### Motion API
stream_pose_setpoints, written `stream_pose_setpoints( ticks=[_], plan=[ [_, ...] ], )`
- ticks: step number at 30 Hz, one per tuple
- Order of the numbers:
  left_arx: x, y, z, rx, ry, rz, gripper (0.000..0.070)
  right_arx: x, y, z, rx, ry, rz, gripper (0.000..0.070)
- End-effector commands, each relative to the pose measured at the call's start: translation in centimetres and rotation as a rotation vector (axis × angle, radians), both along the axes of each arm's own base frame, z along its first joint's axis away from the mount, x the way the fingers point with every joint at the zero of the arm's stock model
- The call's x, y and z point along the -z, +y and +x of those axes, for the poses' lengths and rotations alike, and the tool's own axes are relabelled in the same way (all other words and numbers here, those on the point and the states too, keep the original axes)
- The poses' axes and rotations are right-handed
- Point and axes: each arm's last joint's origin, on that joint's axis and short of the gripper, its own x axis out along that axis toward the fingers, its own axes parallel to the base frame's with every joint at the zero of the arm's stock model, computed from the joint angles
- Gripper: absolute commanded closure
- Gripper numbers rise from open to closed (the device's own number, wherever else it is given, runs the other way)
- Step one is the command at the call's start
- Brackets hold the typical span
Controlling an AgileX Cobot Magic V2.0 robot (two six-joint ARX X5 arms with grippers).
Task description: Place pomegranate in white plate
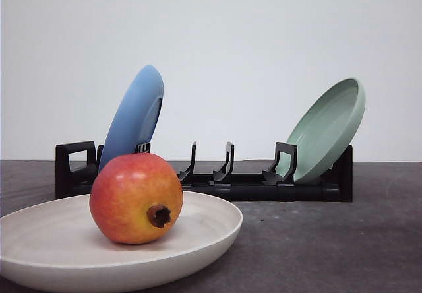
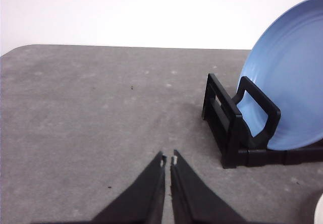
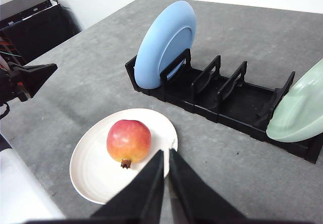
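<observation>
Front view has the pomegranate (image 1: 136, 198) sitting right in the white plate (image 1: 211, 230) at the lower left of the frame, dark calyx turned toward the camera and a bit to the right. Behind it on the grey worktop (image 1: 330, 240) is a black dish rack (image 1: 237, 186) with a blue plate (image 1: 134, 114) leaning in its left end slot and a pale green plate (image 1: 328, 129) leaning in the right end slot; the middle slots hold nothing. Right wrist view shows the right end effector (image 3: 165, 156) at the bottom centre, fingers pressed nearly together with just a sliver between them and nothing gripped, its tips over the near edge of the white plate, just beside the fruit but not touching it. Left wrist view shows the left end effector (image 2: 168, 159) also closed down to a thin slit, holding nothing, over bare worktop, with the rack end and blue plate off at the right of that frame. Some dark equipment (image 3: 30, 27) sits in the upper left of the right wrist view.
</observation>
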Motion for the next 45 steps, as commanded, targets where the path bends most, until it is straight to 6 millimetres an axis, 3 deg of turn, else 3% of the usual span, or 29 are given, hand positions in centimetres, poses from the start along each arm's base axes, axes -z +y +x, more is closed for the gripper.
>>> stream_pose_setpoints(
  ticks=[1, 38, 45],
  plan=[
    [0.4, 0.0, 0.0, 0.006, 0.015, 0.017, 0.07, -0.4, 0.1, 0.0, -0.004, -0.011, 0.016, 0.069],
    [0.8, 0.0, 0.0, 0.013, 0.057, 0.062, 0.07, -0.4, 0.0, 0.0, -0.004, -0.011, 0.016, 0.069],
    [0.8, 0.0, 0.0, 0.013, 0.057, 0.062, 0.07, -0.5, -1.1, -0.3, 0.038, -0.172, -0.095, 0.069]
  ],
)
